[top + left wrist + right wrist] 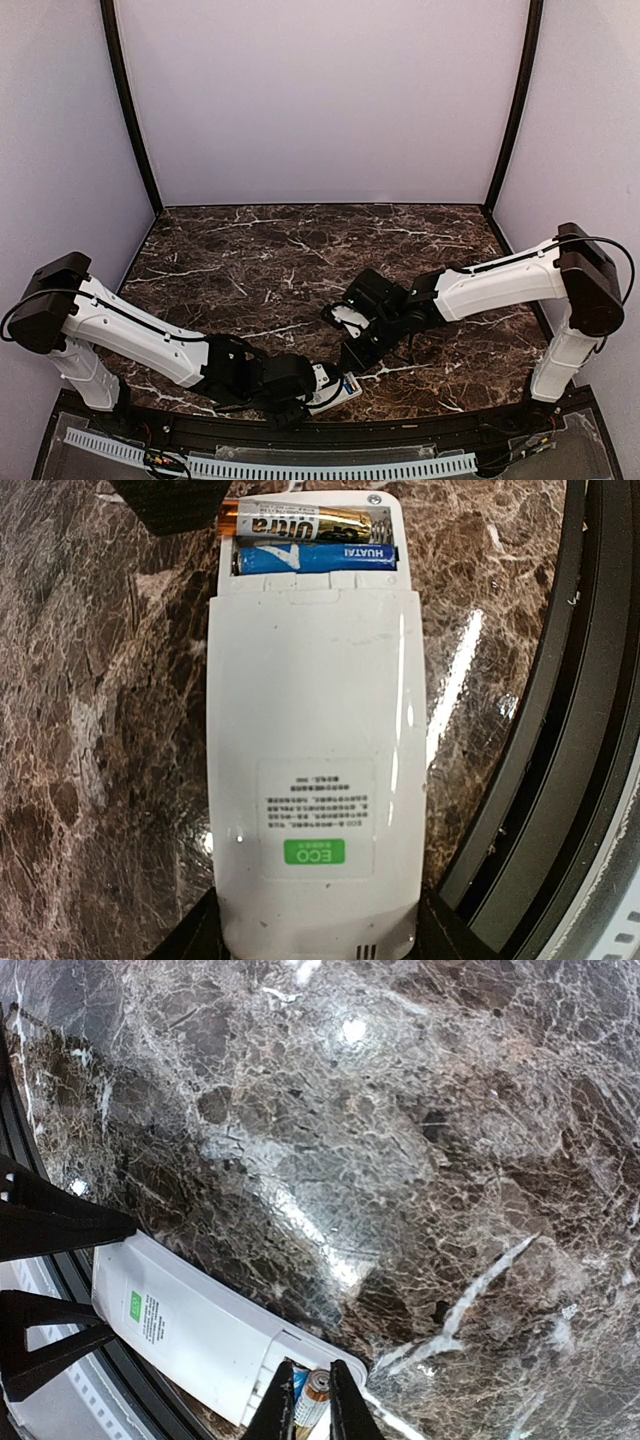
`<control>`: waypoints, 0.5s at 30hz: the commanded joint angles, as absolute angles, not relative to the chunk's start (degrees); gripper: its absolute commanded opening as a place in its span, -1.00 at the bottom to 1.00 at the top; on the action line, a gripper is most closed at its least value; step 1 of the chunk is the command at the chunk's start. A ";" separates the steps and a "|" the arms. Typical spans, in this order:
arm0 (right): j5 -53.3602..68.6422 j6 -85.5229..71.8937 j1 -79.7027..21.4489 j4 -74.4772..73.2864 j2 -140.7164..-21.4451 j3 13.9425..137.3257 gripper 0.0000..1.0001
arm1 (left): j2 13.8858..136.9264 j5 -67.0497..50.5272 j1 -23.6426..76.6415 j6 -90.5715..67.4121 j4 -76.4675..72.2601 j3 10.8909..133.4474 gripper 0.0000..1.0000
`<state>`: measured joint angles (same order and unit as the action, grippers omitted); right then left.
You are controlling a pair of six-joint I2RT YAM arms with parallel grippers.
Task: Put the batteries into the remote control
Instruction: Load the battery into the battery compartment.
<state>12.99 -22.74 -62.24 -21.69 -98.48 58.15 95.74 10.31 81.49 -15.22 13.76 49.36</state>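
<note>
Under both claws lies a dark, white-veined marble table point(270, 250). The left claw point(318, 910) is clamped about half-wide across the remote control point(310, 730), with one finger pressed to each long side at the handset's near end. From that grip the remote runs straight out ahead of the left claw, lying flat on the marble with its plain white back and green-marked label facing up.

At the remote's far end, the end away from the left claw, the battery bay stands uncovered. The right claw point(313, 1365) comes down onto this end, so the two claws meet over the handset from opposite ends.


Two batteries lie crosswise in the bay, side by side. The blue battery point(315, 558) sits in the slot nearer the left claw. The copper-and-silver battery point(300, 522) lies just beyond it at the remote's very end. The right claw is drawn nearly closed, its two fingertips just at the end of this copper-and-silver battery, not yet pinching it.
</note>
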 commanded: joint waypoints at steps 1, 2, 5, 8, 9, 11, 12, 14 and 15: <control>12.58 -22.57 -62.90 -21.30 -98.81 56.95 -0.78 | 97.67 10.47 81.10 -14.87 14.02 48.25 -0.47; 12.64 -22.58 -63.00 -21.26 -98.78 56.91 -0.79 | 97.65 10.42 81.07 -14.81 13.99 48.25 -0.47; 12.68 -22.76 -63.05 -20.57 -98.86 56.42 -0.82 | 97.69 10.41 81.04 -14.77 13.90 48.25 -0.48; 13.17 -22.76 -63.17 -20.21 -98.88 56.17 -0.84 | 97.65 10.43 81.04 -14.81 13.85 48.25 -0.48; 13.18 -22.69 -63.15 -20.30 -98.98 56.16 -0.85 | 97.65 10.40 80.99 -14.79 13.88 48.25 -0.48; 13.22 -22.59 -63.23 -20.46 -98.94 56.06 -0.87 | 97.65 10.31 80.95 -14.77 13.79 48.21 -0.48; 13.10 -22.59 -63.22 -20.48 -98.99 55.90 -0.88 | 97.65 10.25 80.95 -14.81 13.79 48.19 -0.47; 13.14 -22.59 -63.28 -20.44 -99.12 55.74 -0.88 | 97.65 10.16 80.88 -14.77 13.72 48.17 -0.48; 13.21 -22.63 -63.35 -20.43 -99.17 55.57 -0.89 | 97.65 10.18 80.86 -14.81 13.67 48.16 -0.48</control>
<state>12.99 -22.76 -62.63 -20.58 -98.48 56.86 95.81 10.28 81.41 -15.20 13.50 49.36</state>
